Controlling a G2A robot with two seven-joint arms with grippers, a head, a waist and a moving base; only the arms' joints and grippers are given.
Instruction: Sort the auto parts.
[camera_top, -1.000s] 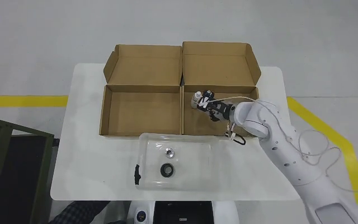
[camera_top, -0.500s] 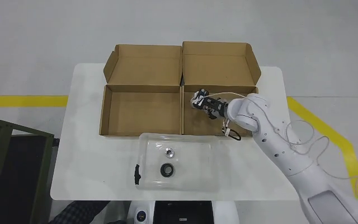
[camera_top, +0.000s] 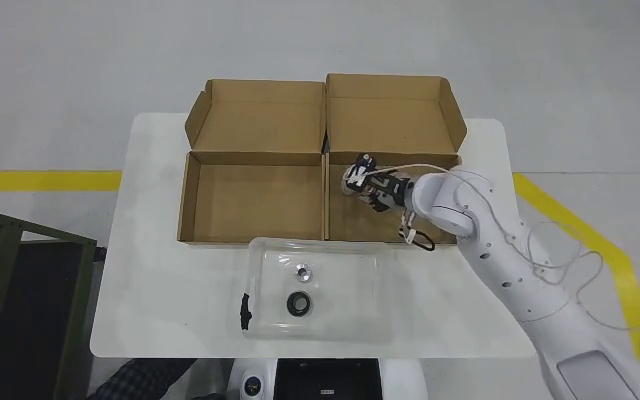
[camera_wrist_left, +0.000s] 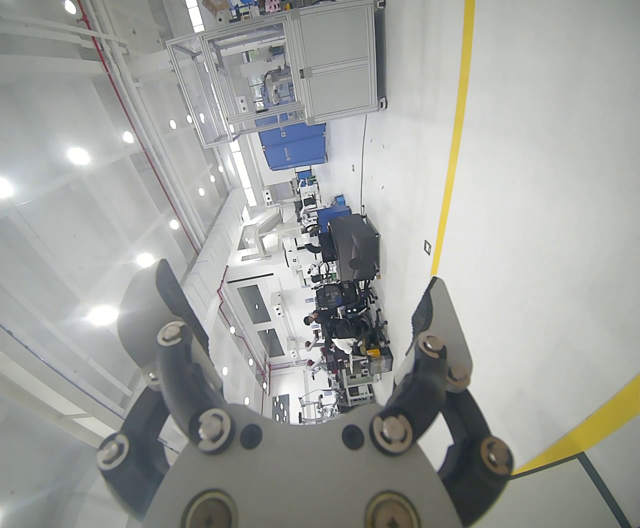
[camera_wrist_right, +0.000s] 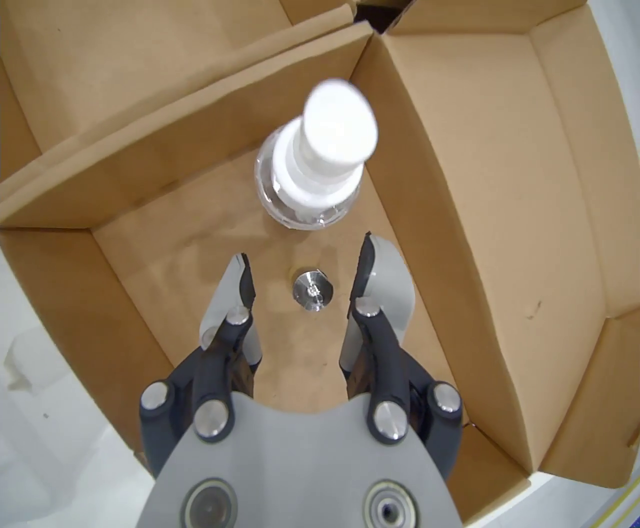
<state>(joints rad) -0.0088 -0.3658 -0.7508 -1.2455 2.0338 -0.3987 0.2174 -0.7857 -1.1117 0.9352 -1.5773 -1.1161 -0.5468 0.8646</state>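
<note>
White tabletop (camera_top: 150, 260) on a pale grey floor, with a yellow line (camera_top: 60, 180) running off to its left: that is your workplace.

The piece you are dealing with is a small round metal part (camera_wrist_right: 312, 290). It is silvery and shiny, with a flat rim and a little raised centre. It rests on the brown floor of the right cardboard box (camera_wrist_right: 500, 200).

It lies between the fingers of your right gripper (camera_wrist_right: 305, 252) and touches neither. Those jaws stand moderately apart and hold nothing. Just past the fingertips, toward the box's corner, a clear bottle (camera_wrist_right: 320, 165) with a white cap stands upright, near the part but apart from it.

Across the table from the top view, you first meet the left cardboard box (camera_top: 250, 200), lid folded back, set side by side against the right one. In front of both sits a clear plastic tray (camera_top: 330, 325). A black strip (camera_top: 243, 312) sits at the tray's left rim. Inside lie a second metal part (camera_top: 301, 271) and, nearer you, a black ring (camera_top: 298, 304), the two apart from each other. Your right arm comes in from the right, its wrist over the left half of the right box.

Your left gripper (camera_wrist_left: 299, 275) points away from the table, jaws wide with nothing between them. Beyond it is a bright hall with ceiling lamps, framed enclosures and blue cabinets.
</note>
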